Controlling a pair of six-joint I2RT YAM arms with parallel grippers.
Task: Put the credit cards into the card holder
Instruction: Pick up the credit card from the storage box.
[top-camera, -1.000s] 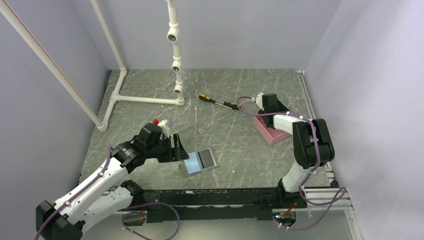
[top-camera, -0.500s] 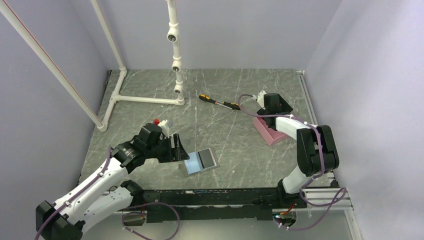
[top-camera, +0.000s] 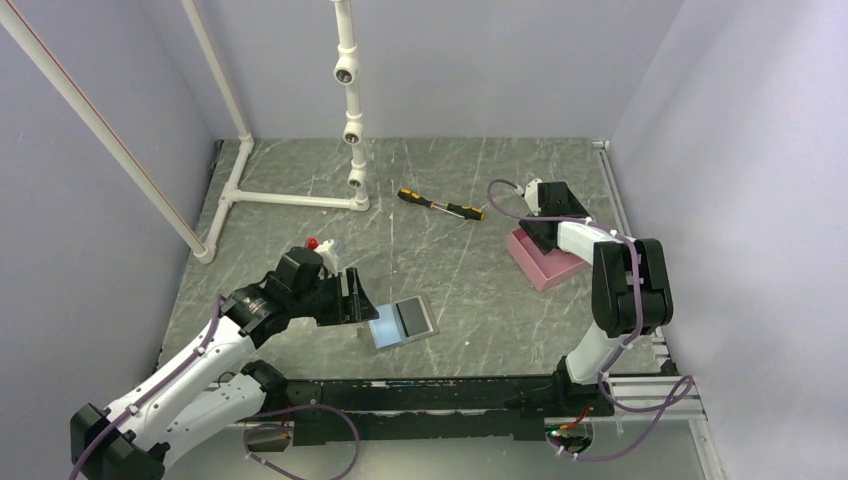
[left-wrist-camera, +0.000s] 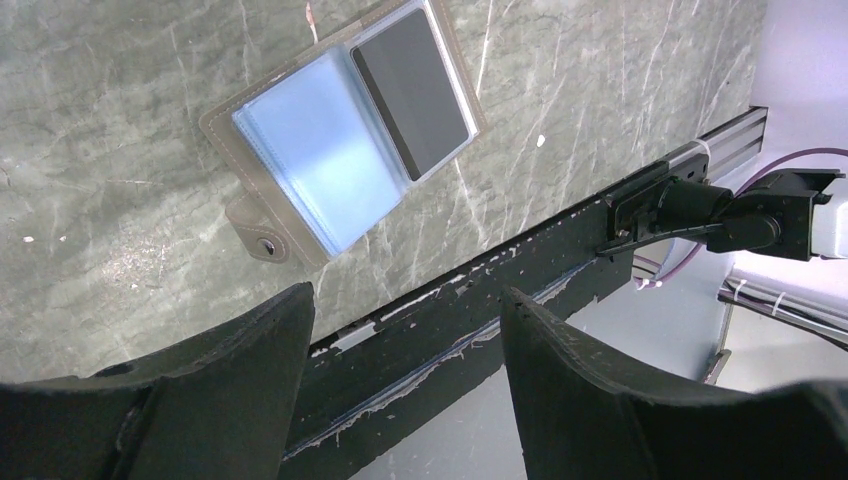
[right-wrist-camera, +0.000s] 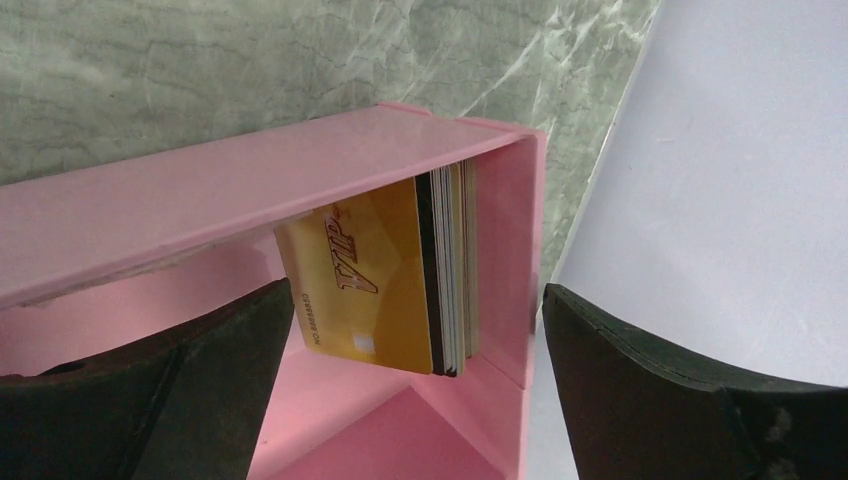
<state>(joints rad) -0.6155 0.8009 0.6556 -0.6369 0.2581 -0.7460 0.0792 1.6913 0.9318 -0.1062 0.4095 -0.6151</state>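
The right end effector (right-wrist-camera: 415, 296) is spread wide and holds nothing. Its two dark fingers (right-wrist-camera: 180, 400) flank the credit cards (right-wrist-camera: 445, 270), which stand on edge just ahead of it in a corner of the pink tray (right-wrist-camera: 200, 205), with a gold card (right-wrist-camera: 360, 290) facing it. That arm has its elbow raised and its forearm reaching out over the tray. The left end effector (left-wrist-camera: 405, 300) is also parted and empty, hanging above the counter (left-wrist-camera: 120, 100). The card holder (left-wrist-camera: 340, 140) lies open and flat just beyond its tips, one half pale blue, the other showing a dark rectangle. The left arm stretches low and forward, wrist tilted down.
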